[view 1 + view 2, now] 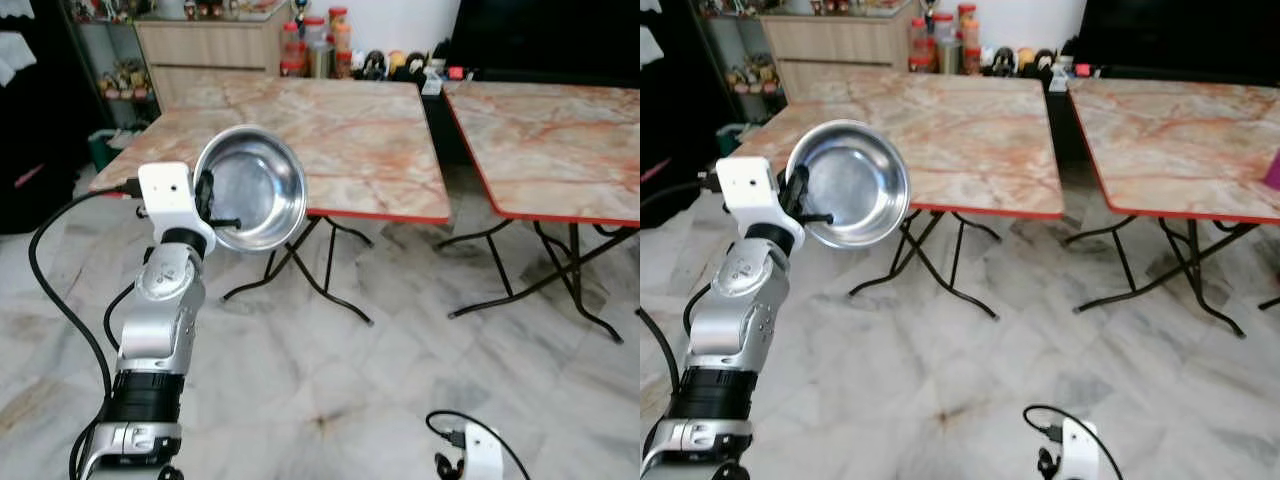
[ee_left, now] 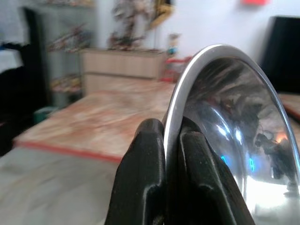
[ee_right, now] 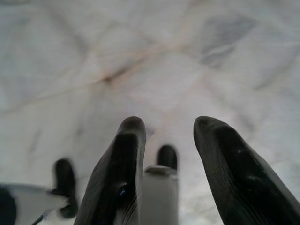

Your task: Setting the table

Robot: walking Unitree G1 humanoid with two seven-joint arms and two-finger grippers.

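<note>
The left gripper [image 1: 215, 205] is clamping the rim of a steel bowl [image 1: 255, 190], 1 finger inside and 1 outside, as the left wrist view is showing with the fingers [image 2: 143, 173] pressed against the thin metal edge. The bowl is being carried tilted nearly on its side, its hollow facing the camera, held up in the air in front of the near edge of the marble-topped table [image 1: 330, 130]. It is not touching the table; the robot is standing on the pale tiled floor [image 1: 330, 380] some way short of it.

The right gripper [image 3: 164, 159] is hanging low with its 2 fingers apart and nothing between them, pointing down at the floor.

Judging by this, the task is around its middle. The near table is showing a bare top, with no dishes laid, and a 2nd table [image 1: 560, 140] of the same kind is standing just beside it. What is left seems to be closing the gap, levelling the bowl and setting it down on the tabletop.
</note>
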